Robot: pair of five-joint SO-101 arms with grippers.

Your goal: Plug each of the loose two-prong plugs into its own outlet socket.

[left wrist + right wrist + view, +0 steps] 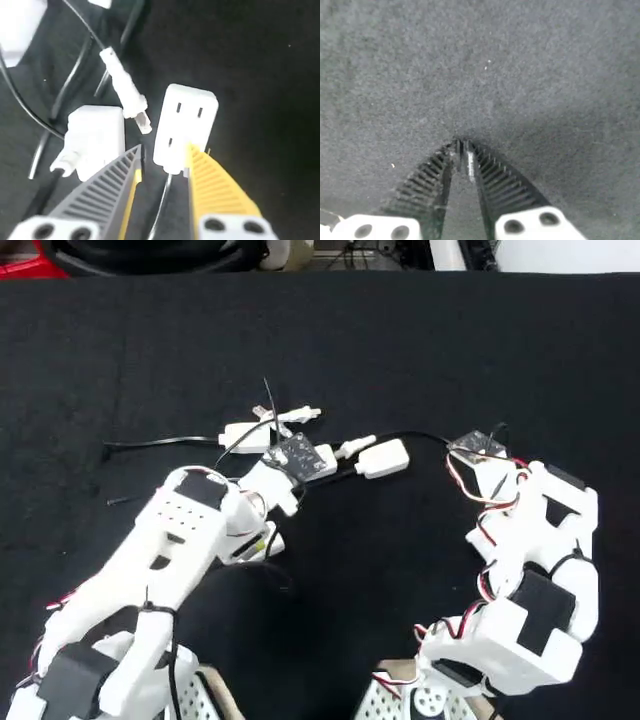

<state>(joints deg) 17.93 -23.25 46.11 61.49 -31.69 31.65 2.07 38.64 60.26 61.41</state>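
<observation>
High view: black cloth table (480,350). The white left arm (170,550) stretches from the near left edge to the middle, with its wrist over a cluster of white parts. A white rectangular plastic outlet block (383,458) lies flat just past that wrist. A slim white two-prong plug (355,447) lies just beside it, not inserted. A black cable (425,438) runs past the block toward the white right arm (530,570), which is folded at the near right. Farther back, a chunky white plug body (245,435) and a thin white connector (295,416) lie together, with thin black leads (160,443) trailing left.

Left wrist view: the left gripper (164,150) is spread, not pinching. Its grey finger (107,185) and yellow finger (215,185) sit either side of the outlet block's near end, the yellow tip touching the block. The block faces up and its slots show. The slim plug lies loose between the block and a white square adapter (95,137).

Right wrist view: the right gripper (462,150) has its dark ribbed fingers pressed together, tips touching each other, over the cloth.
</observation>
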